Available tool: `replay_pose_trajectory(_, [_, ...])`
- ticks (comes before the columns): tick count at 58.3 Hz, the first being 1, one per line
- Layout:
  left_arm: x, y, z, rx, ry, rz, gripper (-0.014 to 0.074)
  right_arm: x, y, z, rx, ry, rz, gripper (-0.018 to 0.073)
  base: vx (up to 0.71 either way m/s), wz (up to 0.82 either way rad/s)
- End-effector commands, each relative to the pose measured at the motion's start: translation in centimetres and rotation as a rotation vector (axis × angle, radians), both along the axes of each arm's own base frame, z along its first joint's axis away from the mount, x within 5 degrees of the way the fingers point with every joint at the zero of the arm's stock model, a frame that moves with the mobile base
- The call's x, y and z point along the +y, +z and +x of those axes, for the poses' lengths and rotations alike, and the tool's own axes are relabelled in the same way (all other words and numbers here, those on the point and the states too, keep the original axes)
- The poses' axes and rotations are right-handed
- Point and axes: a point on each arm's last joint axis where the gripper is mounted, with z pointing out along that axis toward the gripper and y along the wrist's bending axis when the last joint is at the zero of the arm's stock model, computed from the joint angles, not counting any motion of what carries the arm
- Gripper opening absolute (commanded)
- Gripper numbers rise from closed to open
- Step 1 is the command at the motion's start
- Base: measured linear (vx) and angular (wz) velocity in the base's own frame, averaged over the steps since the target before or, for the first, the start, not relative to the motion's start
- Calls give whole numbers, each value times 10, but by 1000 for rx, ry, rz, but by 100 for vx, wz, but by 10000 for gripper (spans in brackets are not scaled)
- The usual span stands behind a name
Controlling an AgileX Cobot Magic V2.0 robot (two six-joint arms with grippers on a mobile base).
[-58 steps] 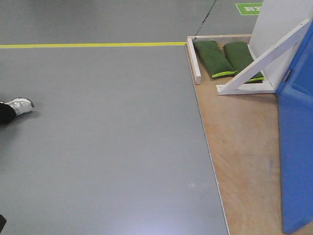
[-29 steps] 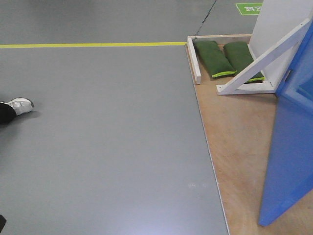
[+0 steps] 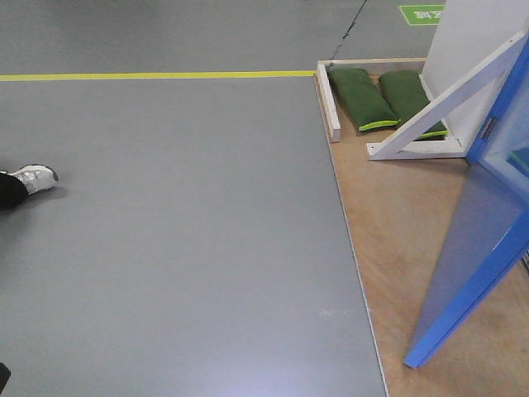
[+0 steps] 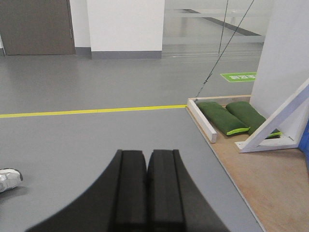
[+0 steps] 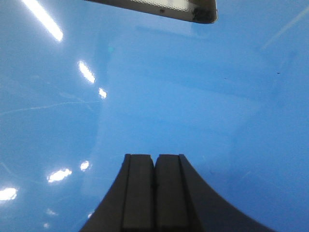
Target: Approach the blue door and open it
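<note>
Progress is judged well advanced. The blue door (image 3: 473, 273) is seen at the right edge of the front view, standing at a slant over the plywood base (image 3: 397, 223) with its lower corner angled out toward the grey floor (image 3: 182, 248), so it is taken as already partly open. The approach is judged done, since the right wrist view is filled by the glossy blue panel. The right gripper (image 5: 155, 162) is held close to that panel with fingers pressed together on nothing; contact cannot be confirmed. A silver metal piece (image 5: 159, 7) is cut off at the top and cannot be identified. The left gripper (image 4: 147, 155) is pointed out over the floor, fingers together, empty. No handle is shown. Only a wider swing is judged to remain, if full opening is wanted.
</note>
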Motion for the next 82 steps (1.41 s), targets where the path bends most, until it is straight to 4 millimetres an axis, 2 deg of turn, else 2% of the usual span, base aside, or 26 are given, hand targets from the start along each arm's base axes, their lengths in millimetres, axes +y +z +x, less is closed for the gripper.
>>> replay_pose_trajectory(1, [0,17,-1,-124,-2,-21,73,27,32,-7,-99,33,-27,-1,0,0])
replay_pose_trajectory(23, [0,17,-1,-124,-2,-21,73,59,12,39,-73,124,21,-1,0,0])
replay_pose_trajectory(50, [0,17,-1,-124,-2,-21,73,111,10,63,-61,237,6,-1,0,0])
replay_pose_trajectory(68, [0,17,-1,-124,-2,-21,73,133,10,78,-76,155,-37,-1,0,0])
replay_pose_trajectory(82, [0,17,-1,-124,-2,-21,73,140,-11,104,-42,16,-150,-1,0,0])
